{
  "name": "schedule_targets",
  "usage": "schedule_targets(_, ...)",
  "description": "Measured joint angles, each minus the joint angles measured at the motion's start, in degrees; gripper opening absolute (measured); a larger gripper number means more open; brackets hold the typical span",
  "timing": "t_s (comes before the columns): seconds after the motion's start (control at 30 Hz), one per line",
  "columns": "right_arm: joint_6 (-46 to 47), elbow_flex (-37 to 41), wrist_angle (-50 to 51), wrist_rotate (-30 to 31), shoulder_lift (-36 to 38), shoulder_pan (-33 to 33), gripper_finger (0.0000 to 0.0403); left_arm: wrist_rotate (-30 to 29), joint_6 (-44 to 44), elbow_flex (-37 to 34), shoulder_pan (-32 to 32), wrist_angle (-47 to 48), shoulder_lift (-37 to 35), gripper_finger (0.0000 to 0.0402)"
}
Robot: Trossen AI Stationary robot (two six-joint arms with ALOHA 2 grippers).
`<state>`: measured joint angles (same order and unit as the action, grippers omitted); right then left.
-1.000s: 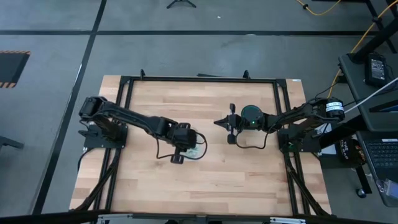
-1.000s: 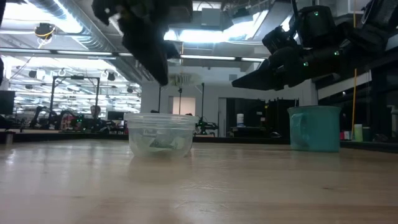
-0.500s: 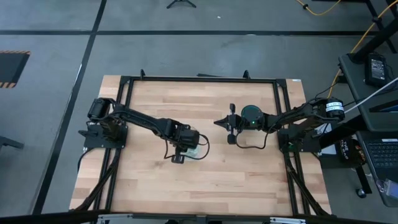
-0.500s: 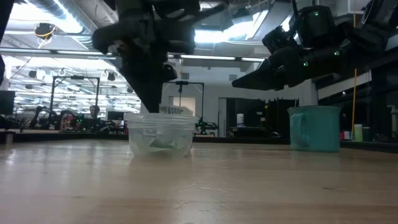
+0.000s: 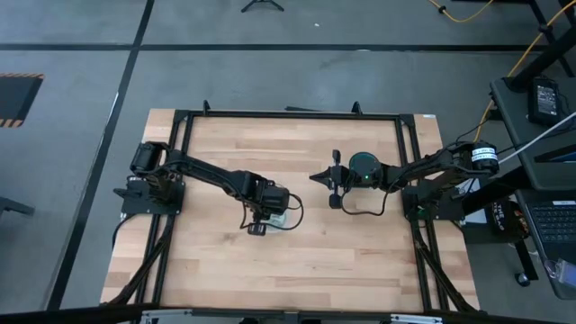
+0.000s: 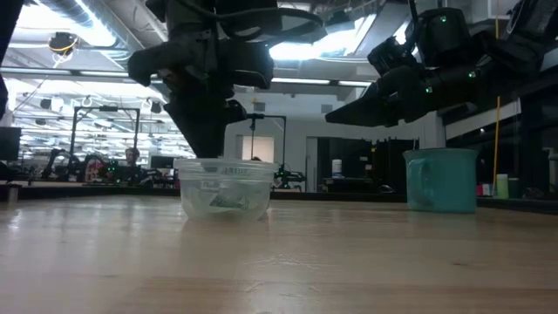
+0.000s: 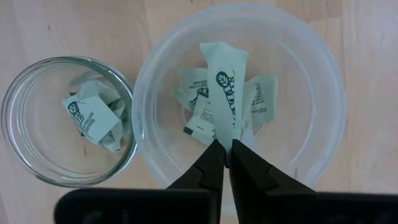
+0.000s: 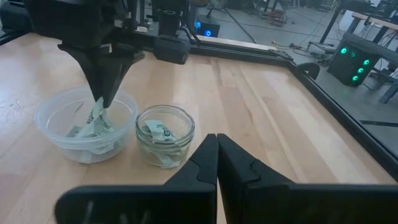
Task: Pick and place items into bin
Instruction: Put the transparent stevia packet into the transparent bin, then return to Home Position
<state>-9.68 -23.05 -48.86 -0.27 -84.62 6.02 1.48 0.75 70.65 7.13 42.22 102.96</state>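
**Letting go over the bin**

While the packet [image 7: 222, 87] hangs inside the bin [image 7: 323, 81], pinched at one end by the left pincer [image 7: 225, 149], the good move is to spread the fingers right there, low, so it falls on the packets [image 7: 194, 93] already heaped below. Just beside stands a jar [image 7: 25, 124] with more packets. The right pincer [image 8: 216, 142] waits closed, well apart, near the mug [image 6: 441, 179] on the desk [image 5: 360, 261].

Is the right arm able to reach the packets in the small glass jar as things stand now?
Probably yes. The small glass jar stands open-topped beside the plastic bowl, nothing over it. The left end effector is in the bowl, not the jar. The right end effector is shut and must open first.
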Motion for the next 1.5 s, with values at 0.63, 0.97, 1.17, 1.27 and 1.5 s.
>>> schedule_targets(0.63, 0.4, 0.0, 0.1, 0.0, 0.0, 0.0, 0.0004, -0.5, -3.8, 0.0, 0.2, 2.0, -4.6, 0.0081)
schedule_targets(0.97, 0.4, 0.0, 0.7, 0.0, 0.0, 0.0, 0.0004, -3.6, -9.4, -7.7, -1.4, -3.9, -20.8, 0.0004)
schedule_targets(1.17, 0.4, 0.0, 1.2, 0.0, 0.0, 0.0, 0.0004, -4.1, -8.9, -23.5, -2.9, -19.3, -34.7, 0.0001)
schedule_targets(1.27, 0.4, 0.0, 1.2, 0.0, 0.0, 0.0, 0.0004, -4.3, -8.2, -32.4, -3.8, -27.9, -41.9, 0.0002)
schedule_targets(1.5, 0.4, 0.0, 1.2, 0.0, 0.0, 0.0, 0.0004, -4.5, -7.3, -51.6, -6.0, -51.0, -55.4, 0.0001)
